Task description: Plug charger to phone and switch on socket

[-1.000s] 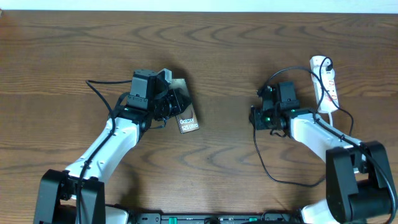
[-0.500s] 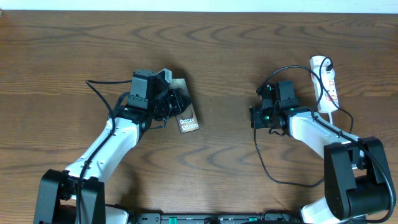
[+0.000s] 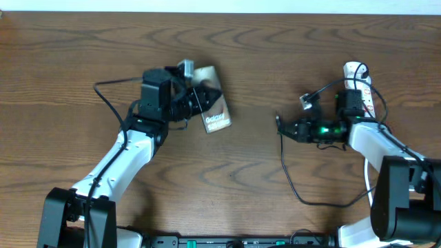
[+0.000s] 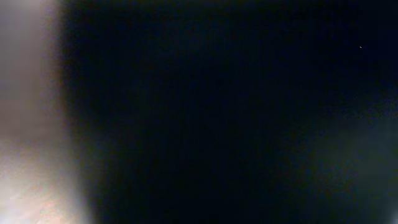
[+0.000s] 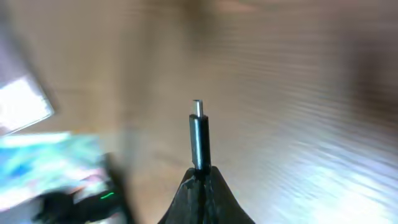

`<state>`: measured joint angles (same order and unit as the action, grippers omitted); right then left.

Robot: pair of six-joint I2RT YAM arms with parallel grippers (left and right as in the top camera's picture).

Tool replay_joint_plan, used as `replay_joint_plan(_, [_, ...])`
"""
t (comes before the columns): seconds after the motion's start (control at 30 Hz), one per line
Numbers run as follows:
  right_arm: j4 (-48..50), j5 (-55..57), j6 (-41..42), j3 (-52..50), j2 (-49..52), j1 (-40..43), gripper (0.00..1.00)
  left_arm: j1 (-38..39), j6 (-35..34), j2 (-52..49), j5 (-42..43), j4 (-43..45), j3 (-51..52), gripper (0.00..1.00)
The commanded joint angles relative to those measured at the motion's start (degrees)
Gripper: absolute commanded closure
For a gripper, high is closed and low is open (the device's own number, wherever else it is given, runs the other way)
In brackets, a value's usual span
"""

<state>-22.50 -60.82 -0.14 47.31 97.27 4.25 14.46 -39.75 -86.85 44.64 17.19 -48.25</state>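
My left gripper [image 3: 195, 98] is shut on the phone [image 3: 215, 110], which has a bronze face with white lettering, and holds it tilted left of the table's middle. The left wrist view is almost wholly dark and blurred. My right gripper [image 3: 284, 128] points left and is shut on the charger's black connector [image 5: 198, 134], whose metal tip sticks out past the fingers [image 5: 200, 173]. The connector tip is well apart from the phone. The thin black charger cable [image 3: 289, 179] hangs down and loops toward the front. The white socket strip [image 3: 356, 71] lies at the far right, partly hidden behind my right arm.
The wooden table [image 3: 262, 55] stretches across the view. The loose cable loop [image 3: 324, 202] lies near the front right edge. A white cord [image 3: 373, 122] runs from the strip along my right arm.
My left gripper has raised and tilted the phone, shifting it right. My right arm has swung so the gripper points left, with the wrist moved right, now holding the connector.
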Motion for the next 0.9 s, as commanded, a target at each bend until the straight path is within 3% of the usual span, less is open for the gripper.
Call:
replay_joint_plan(0.0, [0.72, -23.65, -7.3, 0.46, -1.25, 1.14, 0.99, -0.04, -2.86, 1.55, 10.91, 6.16, -0.94, 0.93])
replay_joint_plan(0.1, [1.44, -28.7, -8.55, 0.46, -1.25, 0.5, 0.99, -0.04, -6.56, 1.55, 11.26, 10.01, -0.94, 0.93])
replay_joint_plan(0.47, [1.01, -28.72, -10.91, 0.46, -2.14, -8.26, 0.99, -0.04, -14.67, 1.55, 8.79, 21.88, -0.94, 0.93])
replay_joint_plan(0.7, [-0.79, -28.72, -10.86, 0.46, -8.46, -11.04, 0.99, -0.02, -16.92, 1.55, 6.91, 23.63, -0.94, 0.93])
replay_joint_plan(0.87, [-1.53, -28.68, -10.84, 0.46, -12.52, -13.46, 0.99, 0.09, -21.14, 1.55, 7.41, 29.57, -0.94, 0.92])
